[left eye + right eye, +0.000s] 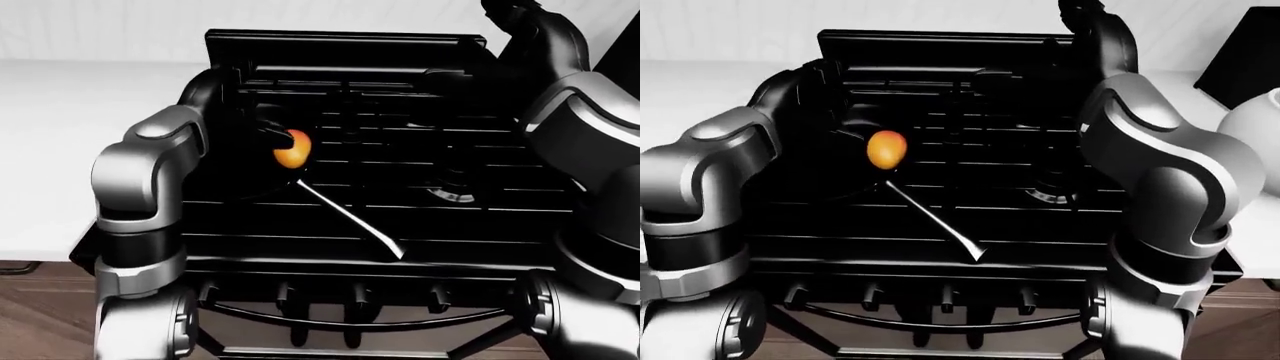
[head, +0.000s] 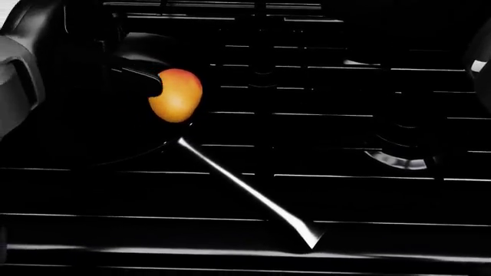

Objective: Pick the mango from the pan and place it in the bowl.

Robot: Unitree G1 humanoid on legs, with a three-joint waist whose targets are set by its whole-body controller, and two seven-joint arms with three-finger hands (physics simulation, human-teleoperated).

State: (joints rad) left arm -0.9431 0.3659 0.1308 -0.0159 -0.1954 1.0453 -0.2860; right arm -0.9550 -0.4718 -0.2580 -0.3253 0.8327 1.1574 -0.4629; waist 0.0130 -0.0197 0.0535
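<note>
The orange mango (image 2: 175, 96) is over the black pan (image 2: 145, 150), just above where the long silver handle (image 2: 246, 192) joins the rim. My left hand (image 2: 149, 80) reaches in from the left. Its dark fingers (image 2: 145, 79) wrap the mango's upper left side; they are hard to tell from the black stove. My right hand (image 1: 1087, 16) is raised at the top of the right-eye view, over the stove's far edge, too dark to read. A white rounded bowl (image 1: 1255, 127) shows at the right edge of the right-eye view.
The black stove (image 1: 400, 225) fills the views, with grates, a burner (image 2: 395, 158) right of the pan and knobs (image 1: 290, 296) along its bottom edge. A white counter (image 1: 60, 150) lies to the left. A dark box (image 1: 1245, 52) stands above the bowl.
</note>
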